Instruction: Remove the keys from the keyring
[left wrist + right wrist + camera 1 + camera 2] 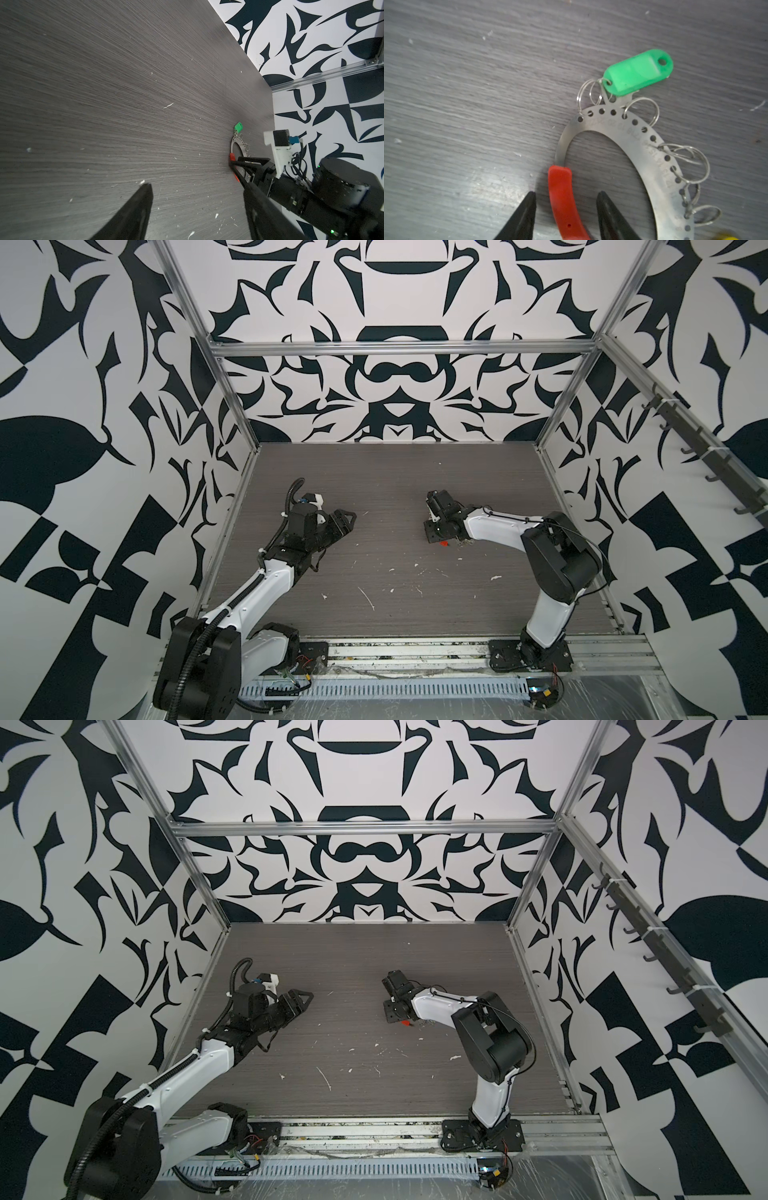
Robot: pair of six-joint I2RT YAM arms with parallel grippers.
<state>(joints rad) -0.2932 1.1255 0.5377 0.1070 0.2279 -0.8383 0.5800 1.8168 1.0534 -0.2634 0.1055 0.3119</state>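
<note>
Nothing removed yet: the green key (637,70) hangs on the keyring (612,122), right gripper (565,194) straddling its red sleeve (562,207) with jaws apart, left gripper (196,187) wide and empty.

Left tool (197,187) and right tool (565,193) (both) parted.

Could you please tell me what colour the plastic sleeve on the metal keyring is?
Red; the sleeve shows best in the right wrist view.

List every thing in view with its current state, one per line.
Grey metal keyring hoop with red plastic sleeve: lying flat.
Green plastic-headed key: attached to the hoop.
Yellow plastic piece: barely in view, attachment unclear.
Left tool: open, empty.
Right tool: open, straddling the sleeve.
</note>
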